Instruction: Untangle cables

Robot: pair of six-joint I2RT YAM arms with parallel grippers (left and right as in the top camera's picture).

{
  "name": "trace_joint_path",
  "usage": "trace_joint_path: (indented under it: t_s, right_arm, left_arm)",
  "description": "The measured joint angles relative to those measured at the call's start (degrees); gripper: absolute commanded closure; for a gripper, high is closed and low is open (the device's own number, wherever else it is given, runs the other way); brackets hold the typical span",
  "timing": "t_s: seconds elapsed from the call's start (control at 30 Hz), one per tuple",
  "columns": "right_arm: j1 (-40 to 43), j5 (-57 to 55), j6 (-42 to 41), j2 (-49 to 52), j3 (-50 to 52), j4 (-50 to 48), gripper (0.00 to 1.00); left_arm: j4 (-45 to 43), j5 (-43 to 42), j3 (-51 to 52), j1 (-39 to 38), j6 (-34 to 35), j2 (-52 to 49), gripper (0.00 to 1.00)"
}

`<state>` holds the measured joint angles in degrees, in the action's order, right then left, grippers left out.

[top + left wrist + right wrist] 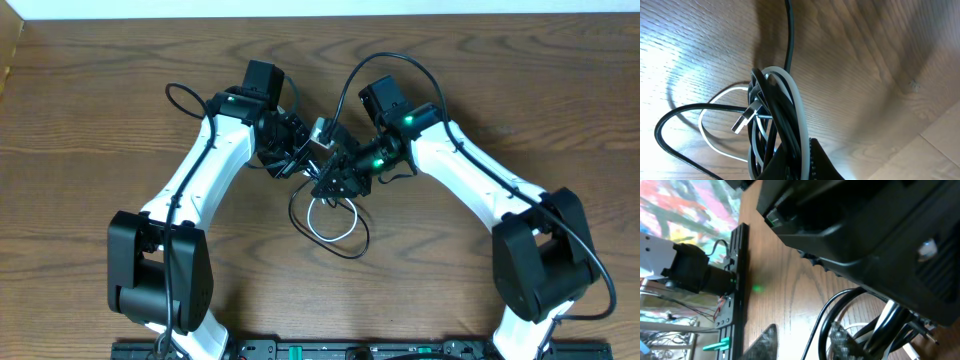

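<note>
My left gripper [288,152] is clamped tight on the cables [782,115], a black and white bunch whose long axis runs straight up from my jaws in the left wrist view. A silver plug [743,120] points down-left. Loops trail onto the table [100,130] between my arms. My right gripper [342,178] sits at the tangle; I cannot tell its grip.

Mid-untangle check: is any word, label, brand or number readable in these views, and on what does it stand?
No text can be read in any view.
Bottom rail, overhead view: tiny pale marks, too small to read.
USB plug among the cables: no marking shows.
Colourful backdrop, right wrist view: blurred, no letters to make out.
</note>
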<state>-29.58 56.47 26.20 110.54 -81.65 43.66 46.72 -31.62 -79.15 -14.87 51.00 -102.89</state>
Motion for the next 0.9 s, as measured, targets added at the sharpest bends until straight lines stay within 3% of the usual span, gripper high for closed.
trace_joint_path:
  t_s: [0.03, 0.07, 0.1, 0.33, 0.53, 0.9]
  right_arm:
    - [0.07, 0.70, 0.02, 0.28, -0.02, -0.09, 0.83]
    - [0.09, 1.29, -0.02, 0.46, -0.02, -0.28, 0.96]
    - [0.11, 1.64, 0.07, 0.57, -0.02, -0.46, 0.99]
    - [0.44, 4.94, 0.26, 0.63, -0.02, 2.58, 0.99]
    - [0.52, 10.84, 7.48, 0.13, 0.44, 8.98, 0.99]
    - [0.52, 21.07, 15.52, -7.58, 0.46, 9.44, 0.99]
  left_arm:
    - [0.00, 0.09, 0.02, 0.02, 0.00, 0.00, 0.93]
    - [0.00, 0.11, 0.02, 0.04, 0.00, 0.00, 0.92]
    - [0.02, 0.20, 0.02, 0.04, 0.00, 0.00, 0.93]
    - [-0.35, 2.34, 0.02, 0.24, 0.02, 0.00, 0.92]
    - [-0.79, 4.44, -0.02, 2.54, 0.22, 0.00, 0.92]
    - [-0.70, 7.93, -0.02, 6.91, 0.22, 0.00, 0.92]
